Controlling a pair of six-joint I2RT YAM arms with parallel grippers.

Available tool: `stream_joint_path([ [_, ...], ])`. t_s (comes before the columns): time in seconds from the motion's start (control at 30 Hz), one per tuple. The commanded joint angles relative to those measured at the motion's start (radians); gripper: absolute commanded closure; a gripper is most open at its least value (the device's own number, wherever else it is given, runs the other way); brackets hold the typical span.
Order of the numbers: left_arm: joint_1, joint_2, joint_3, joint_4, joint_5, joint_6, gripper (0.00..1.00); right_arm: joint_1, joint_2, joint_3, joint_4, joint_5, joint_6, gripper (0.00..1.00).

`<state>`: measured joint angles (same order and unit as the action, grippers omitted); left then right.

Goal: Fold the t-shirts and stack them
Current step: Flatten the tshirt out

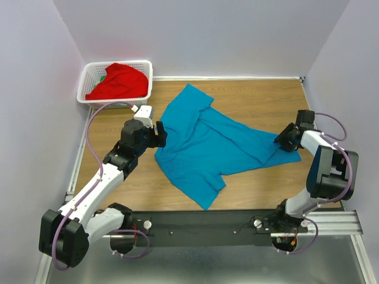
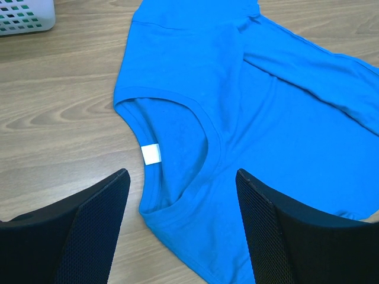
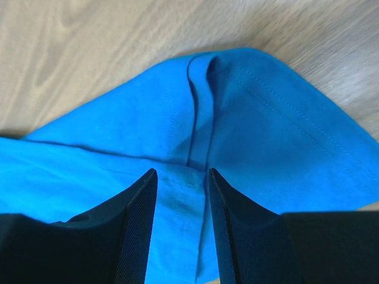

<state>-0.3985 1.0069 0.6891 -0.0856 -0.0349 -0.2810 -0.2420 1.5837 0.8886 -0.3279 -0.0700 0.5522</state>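
Right claw (image 3: 180,171) reaches for the blue shirt (image 1: 207,148) at three o'clock, likely to spread it; left claw (image 2: 182,173) gapes empty over the collar (image 2: 160,103).

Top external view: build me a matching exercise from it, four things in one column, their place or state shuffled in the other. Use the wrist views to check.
Things:
1. red t-shirt
2. teal-blue t-shirt
3. left gripper
4. right gripper

Places or states:
A. open, over the shirt's collar
B. spread out on the wooden table
C. fingers part open over a fold at the shirt's edge
D. heaped in the white basket

Pairs: 1-D, 2-B, 3-A, 4-C
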Motion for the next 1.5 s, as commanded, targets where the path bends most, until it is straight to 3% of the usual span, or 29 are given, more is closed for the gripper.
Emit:
stream_joint_path([
  [0.0, 0.007, -0.005, 0.018, -0.006, -0.019, 0.008, 0.2, -0.005, 0.044, -0.019, 0.044, -0.036, -0.024, 0.53],
  [0.37, 0.01, -0.001, 0.02, -0.008, -0.017, 0.008, 0.2, -0.006, 0.021, -0.043, 0.049, -0.112, -0.02, 0.61],
  [0.87, 0.015, 0.006, 0.021, -0.008, -0.01, 0.005, 0.2, -0.006, -0.045, -0.054, 0.027, -0.162, -0.032, 0.62],
  [1.47, 0.018, 0.012, 0.024, -0.009, 0.0, 0.003, 0.2, -0.003, -0.091, -0.056, -0.068, -0.08, -0.067, 0.65],
])
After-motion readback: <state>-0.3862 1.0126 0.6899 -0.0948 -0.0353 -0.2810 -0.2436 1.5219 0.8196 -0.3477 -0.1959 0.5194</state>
